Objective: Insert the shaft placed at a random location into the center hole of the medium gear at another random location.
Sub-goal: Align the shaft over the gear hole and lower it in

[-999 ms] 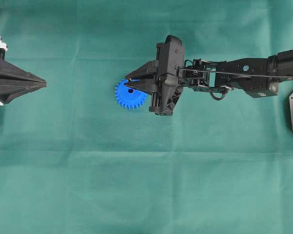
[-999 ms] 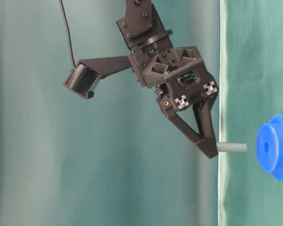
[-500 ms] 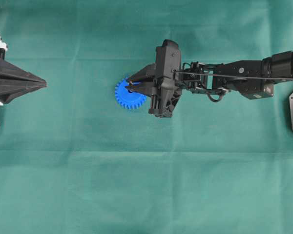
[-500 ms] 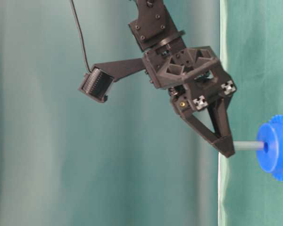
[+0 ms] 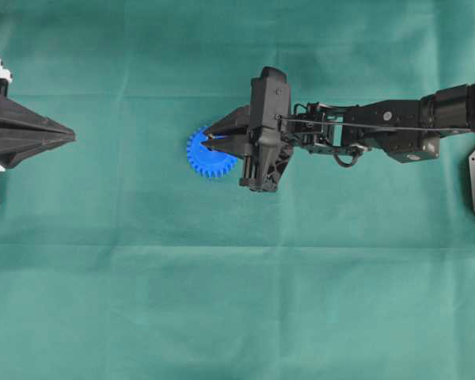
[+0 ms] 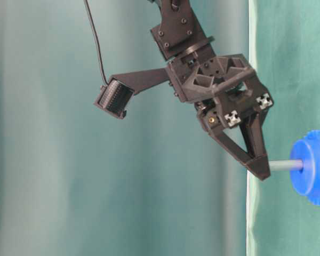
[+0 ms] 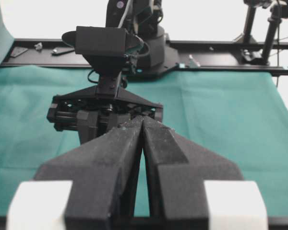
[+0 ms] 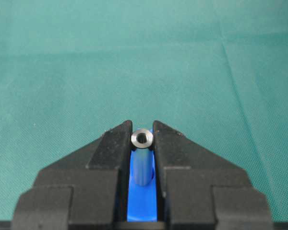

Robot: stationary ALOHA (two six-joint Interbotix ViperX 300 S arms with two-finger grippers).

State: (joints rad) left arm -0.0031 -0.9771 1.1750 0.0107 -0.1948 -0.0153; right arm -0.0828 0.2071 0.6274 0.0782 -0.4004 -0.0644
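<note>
So this one looks most of the way done — the small silver-grey metal shaft is already picked up and lined up, and in the table-level view its free end sits right at the raised round hub of the bright blue plastic toothed gear. Whether the tip has actually entered the small dark center hole or is just resting on the mouth of it, I can't tell; the hole itself is hidden behind the pin. My guess is what's left is pushing it home and then letting go.

The right black claw is nearly closed, pinching the shaft between its two fingertips close to the top end. From the right wrist camera you look straight down the pin: shiny ring of its end face between the pads, the grey barrel running down the gap, blue gear showing underneath. So the shaft stands upright in line with the hub, the claw directly above it.

In the overhead view the gear lies on the green cloth a bit left of centre and toward the far side, with the claw's tips over its middle.

The left black claw is parked well off at the left edge, fingers pressed together, holding nothing.
</note>
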